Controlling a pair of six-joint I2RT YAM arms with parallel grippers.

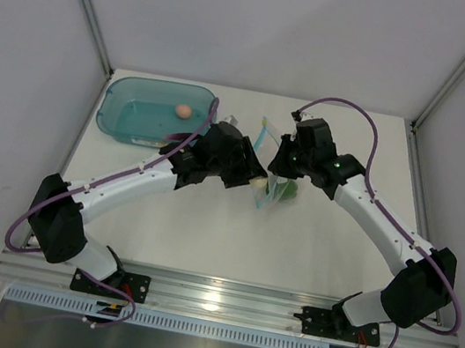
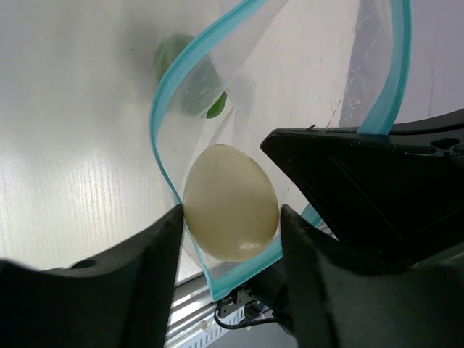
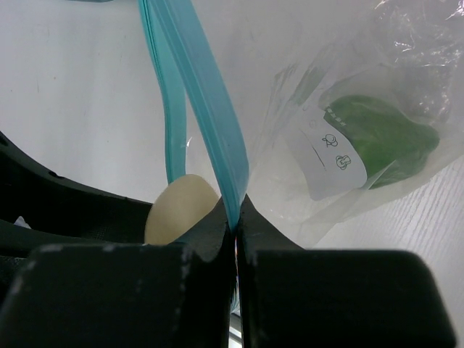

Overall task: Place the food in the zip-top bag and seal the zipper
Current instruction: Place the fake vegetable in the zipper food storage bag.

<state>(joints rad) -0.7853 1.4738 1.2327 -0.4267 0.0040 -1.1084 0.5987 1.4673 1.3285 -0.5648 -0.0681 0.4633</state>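
L claw (image 2: 230, 221): fingers apart, clamped on a cream egg-shaped toy ball (image 2: 230, 196), one pad each side. Ball sits at the mouth of the clear floppy plastic zip-top bag (image 3: 406, 51), bordered by its thin light-blue zipper strip (image 3: 206, 116); whether it is past the rim cannot be told. R claw (image 3: 237, 217): fingers together, pinching that strip. Green pepper-like toy lump (image 3: 384, 141) lies inside bag, over white table (image 1: 205, 232). Pinkish ball (image 1: 184, 111) rests in teal translucent tub (image 1: 135, 117), well apart from both claws. Top view: arm bodies hide claw tips and most of bag. R wrist view: cream ball half hidden behind finger; bag label print too small to read
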